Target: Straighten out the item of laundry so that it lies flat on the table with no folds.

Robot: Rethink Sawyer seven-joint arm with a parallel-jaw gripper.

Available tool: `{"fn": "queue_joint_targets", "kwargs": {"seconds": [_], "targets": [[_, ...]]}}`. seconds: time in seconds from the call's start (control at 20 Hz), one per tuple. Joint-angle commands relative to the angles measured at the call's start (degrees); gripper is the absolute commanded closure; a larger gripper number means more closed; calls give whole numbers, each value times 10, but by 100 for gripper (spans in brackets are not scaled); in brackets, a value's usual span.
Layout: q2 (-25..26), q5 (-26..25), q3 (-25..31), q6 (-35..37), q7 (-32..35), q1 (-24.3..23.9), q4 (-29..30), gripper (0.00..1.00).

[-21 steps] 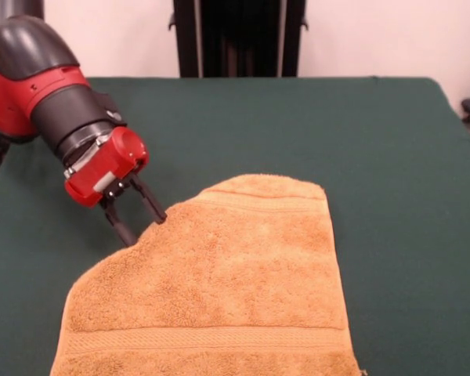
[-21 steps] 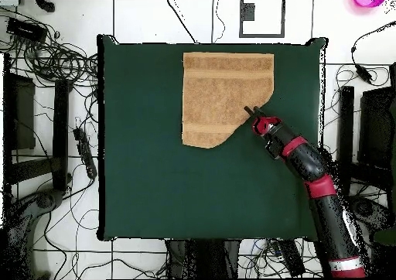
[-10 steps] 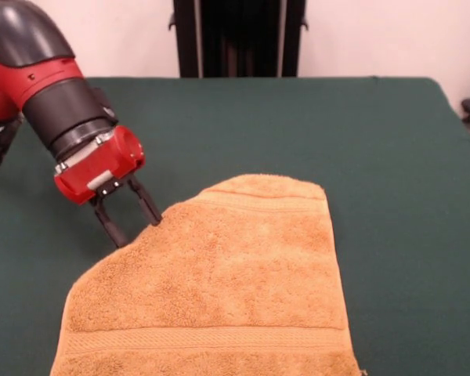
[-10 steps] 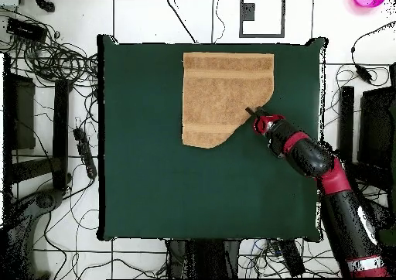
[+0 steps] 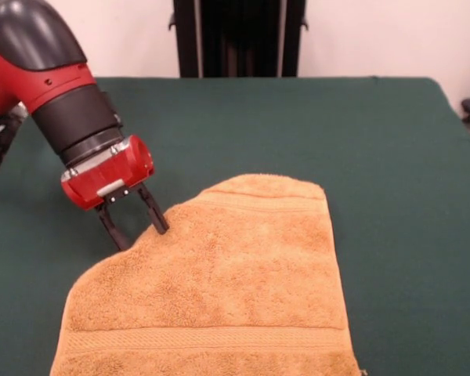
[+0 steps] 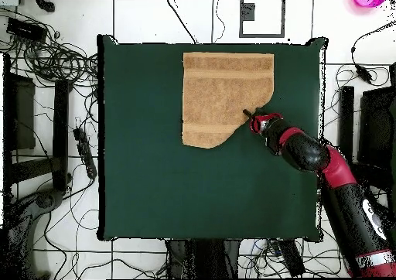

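The item of laundry [image 5: 219, 274], a golden-orange towel with a woven band near its hems, lies on the green table [image 5: 298, 125]. One corner is folded under, leaving a slanted edge at its far left in the front view. My gripper [image 5: 139, 233] is open, its two black fingers astride that slanted edge, one tip on the cloth and one on the table beside it. In the overhead view the towel [image 6: 220, 91] sits near the table's top edge and the gripper [image 6: 248, 117] touches its lower right slanted edge.
The towel's near hem runs along the table's front edge in the front view. Cables and stands [image 6: 46, 60] surround the table [image 6: 155, 176] on the floor. A dark post [image 5: 235, 35] stands behind the table.
The arm has shifted and tilted slightly; the gripper tips moved a little down onto the towel's slanted edge. The towel has not moved.
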Motion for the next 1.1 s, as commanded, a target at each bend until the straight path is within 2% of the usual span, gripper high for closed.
{"fn": "queue_joint_targets", "kwargs": {"seconds": [0.05,0.35,0.7,0.95,1.0,1.1], "targets": [[19,6,-64,35,-21,35,-56,0],[44,5,-51,12,-32,31,-65,0],[5,-3,-102,43,3,82,-90,0],[5,-4,-102,40,-24,81,-87,0],[7,-3,-102,36,-30,79,-85,100],[9,-4,-99,32,-32,77,-84,100]]}}
